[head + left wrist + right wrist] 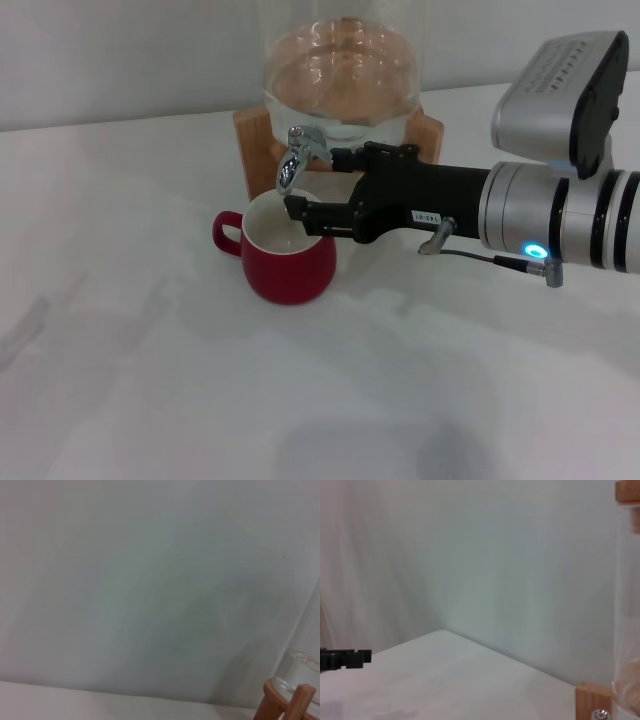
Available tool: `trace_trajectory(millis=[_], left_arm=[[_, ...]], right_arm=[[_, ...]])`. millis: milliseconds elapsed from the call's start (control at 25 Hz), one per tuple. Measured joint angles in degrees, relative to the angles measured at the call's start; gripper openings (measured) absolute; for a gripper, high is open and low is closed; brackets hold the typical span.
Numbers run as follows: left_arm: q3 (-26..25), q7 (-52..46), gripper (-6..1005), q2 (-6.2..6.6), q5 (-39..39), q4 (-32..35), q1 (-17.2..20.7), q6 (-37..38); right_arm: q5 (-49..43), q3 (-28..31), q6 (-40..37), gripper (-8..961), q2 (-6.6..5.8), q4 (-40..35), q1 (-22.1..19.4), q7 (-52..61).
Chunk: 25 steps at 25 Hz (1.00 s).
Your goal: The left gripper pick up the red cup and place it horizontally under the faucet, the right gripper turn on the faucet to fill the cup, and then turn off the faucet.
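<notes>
The red cup [287, 257] stands upright on the white table, handle towards the left, its cream inside showing, directly below the faucet [293, 160]. The chrome faucet sticks out of the glass dispenser [340, 75]. My right gripper [316, 184] reaches in from the right at faucet height. Its two black fingers stand apart: the upper one lies beside the faucet body, and the lower one [300, 209] is over the cup's rim, under the spout. No water stream can be made out. The left gripper is out of the head view.
The dispenser rests on a wooden stand [254, 140], also seen in the left wrist view [285, 704] and the right wrist view [592, 700]. A small black part [345, 658] shows at the edge of the right wrist view. The white table [200, 400] extends in front.
</notes>
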Motion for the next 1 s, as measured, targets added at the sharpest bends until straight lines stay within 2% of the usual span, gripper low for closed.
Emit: trace_trajectory(millis=[600,840,1000], left_arm=[[0.00,-0.01,876,-0.05,-0.12,-0.01,0.97,-0.03],[0.00,0.91,876,-0.07,-0.08,0.87,1.29,0.07],[0.09,1.50,876,-0.08,1.28,5.58,3.52,-0.03]], right_arm=[[0.40,1.36,2.28,796,-0.06,-0.76,-0.58,-1.15],[0.39,4.43,4.70,796,-0.09,-3.19,-4.07,-1.42],[0.37,5.70,5.38,796,0.02,-4.74,-6.69,-1.61]])
